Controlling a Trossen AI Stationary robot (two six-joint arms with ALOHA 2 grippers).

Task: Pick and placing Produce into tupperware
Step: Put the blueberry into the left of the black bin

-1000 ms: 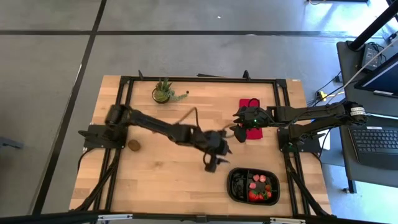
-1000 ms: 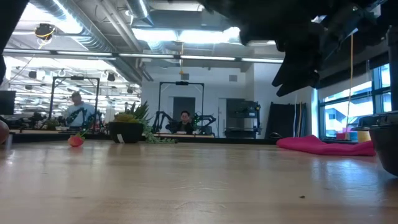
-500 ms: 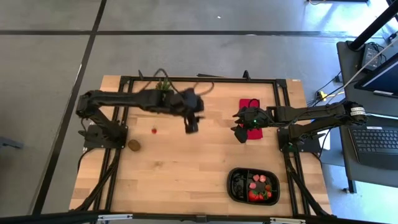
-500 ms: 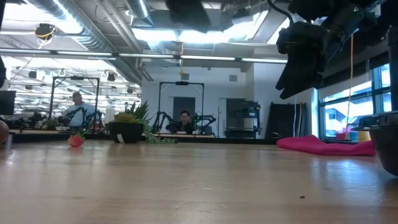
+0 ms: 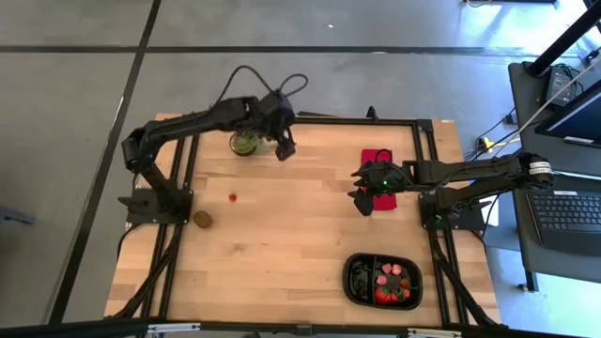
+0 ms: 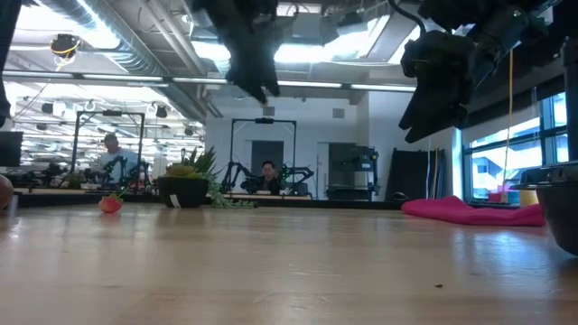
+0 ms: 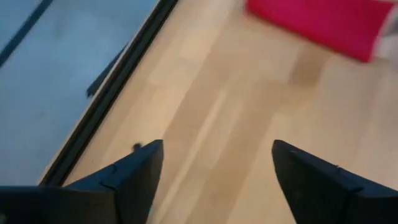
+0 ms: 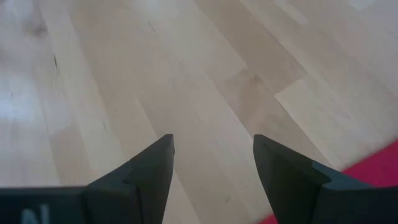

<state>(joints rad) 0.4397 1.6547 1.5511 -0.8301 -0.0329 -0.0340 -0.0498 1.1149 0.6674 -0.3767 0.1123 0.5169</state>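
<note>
Seen from above, a black two-compartment tupperware (image 5: 381,280) sits at the near edge of the wooden table (image 5: 282,253), already holding a cluster of red fruit pieces (image 5: 388,284) in one compartment.

Farther back and well to the left of the tupperware, a brown kiwi-like oval (image 5: 202,220) lies near the left arm's base, and a single small red strawberry piece (image 5: 233,197) lies on bare wood just beyond it.

A second ago the left gripper (image 5: 283,150) hovered close to the tupperware. It has since swung across the table to the far edge, and now hangs in the air beside the potted plant (image 5: 244,142). Its fingers have spread wide, with nothing between them. This reads as a delivery finished and a return trip for more fruit.

The loose strawberry piece lies nearer than the left gripper and to its left, apart from it. The gripper would need to come back and descend.

The right gripper (image 5: 364,203) has not moved. It waits at the near left corner of the red cloth (image 5: 380,181), beyond the tupperware, fingers parted and empty.
</note>
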